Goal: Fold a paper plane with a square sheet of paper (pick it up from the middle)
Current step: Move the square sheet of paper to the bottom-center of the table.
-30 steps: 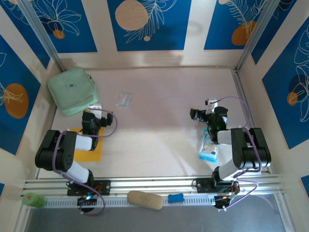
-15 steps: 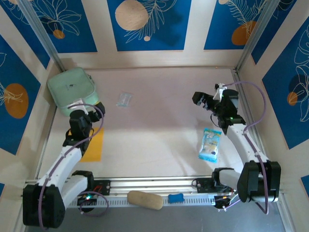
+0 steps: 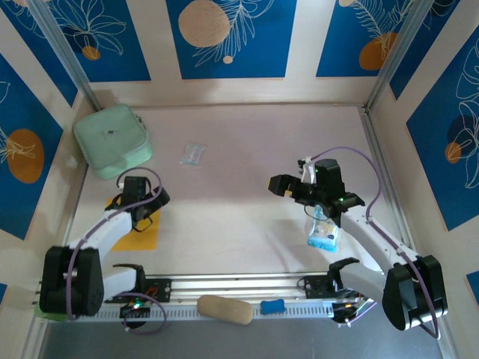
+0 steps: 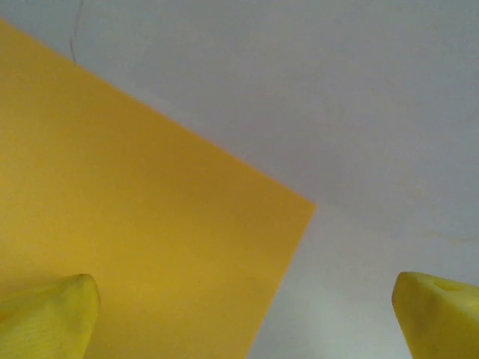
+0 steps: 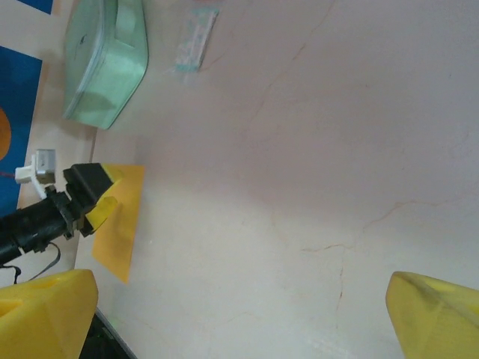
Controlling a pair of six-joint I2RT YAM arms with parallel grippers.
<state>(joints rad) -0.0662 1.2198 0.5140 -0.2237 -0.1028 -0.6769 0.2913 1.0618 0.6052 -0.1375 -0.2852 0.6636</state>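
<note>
The square sheet of paper (image 3: 142, 233) lies flat on the table at the near left, plain orange-yellow, and it takes up the left half of the left wrist view (image 4: 135, 209). My left gripper (image 3: 146, 207) hovers low over its far edge, open, with one yellow fingertip (image 4: 46, 318) above the paper and the other (image 4: 441, 314) above bare table. My right gripper (image 3: 278, 185) stands open over the table right of centre, nothing between its fingers (image 5: 438, 318). From the right wrist view the paper (image 5: 120, 221) sits under the left gripper (image 5: 93, 198).
A mint-green pouch (image 3: 112, 140) rests in the far left corner, a small clear wrapper (image 3: 192, 153) just right of it. A blue-and-white packet (image 3: 323, 228) lies under the right forearm. On the front rail sit a tan oval lump (image 3: 224, 309) and a small blue piece (image 3: 273, 306).
My left arm has drawn back and dropped its gripper down to the paper's far edge. My right gripper has swung left and nearer, toward the table's middle. Both stayed open.
</note>
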